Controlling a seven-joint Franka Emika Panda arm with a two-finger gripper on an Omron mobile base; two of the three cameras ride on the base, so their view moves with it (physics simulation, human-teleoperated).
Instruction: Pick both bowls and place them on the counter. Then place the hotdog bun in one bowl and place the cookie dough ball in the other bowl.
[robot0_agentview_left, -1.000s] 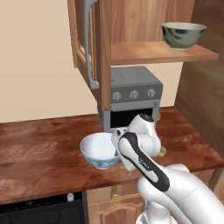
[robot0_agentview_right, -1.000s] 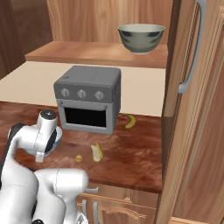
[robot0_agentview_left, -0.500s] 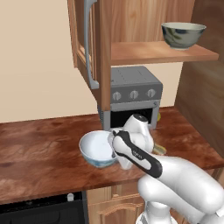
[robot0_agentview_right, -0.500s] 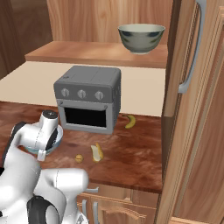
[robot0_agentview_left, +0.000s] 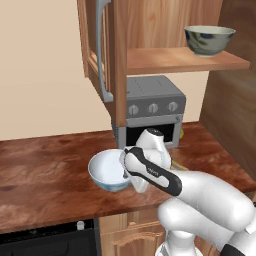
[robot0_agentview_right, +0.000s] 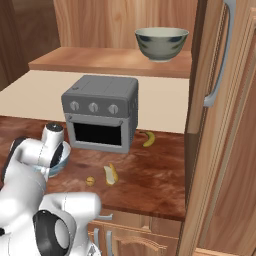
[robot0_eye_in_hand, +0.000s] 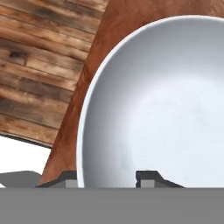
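Observation:
The white bowl (robot0_agentview_left: 106, 171) (robot0_agentview_right: 61, 158) sits upright on the reddish counter (robot0_agentview_left: 45, 175) (robot0_agentview_right: 150, 176), its pale inside wide in the hand view (robot0_eye_in_hand: 166, 109). My gripper (robot0_eye_in_hand: 106, 180) straddles its near rim, open, one fingertip (robot0_eye_in_hand: 65, 181) outside and one inside, with a gap beside the rim. On the wooden shelf (robot0_agentview_left: 185, 60) stands the dark grey-green bowl (robot0_agentview_left: 209, 40) (robot0_agentview_right: 161, 43). The hotdog bun (robot0_agentview_right: 110, 174) and the cookie dough ball (robot0_agentview_right: 90, 180) lie on the counter in front of the oven.
A grey toaster oven (robot0_agentview_left: 152, 107) (robot0_agentview_right: 102, 112) stands behind the white bowl. A yellow banana (robot0_agentview_right: 148, 138) lies to its right. An open cabinet door (robot0_agentview_left: 100, 50) hangs above the counter, and a tall cabinet door (robot0_agentview_right: 220, 100) closes the right side.
My hand has rolled and drifted slightly left over the white bowl's rim. The bowl has shifted only a little on the counter. Bun, ball and the shelf bowl stay put.

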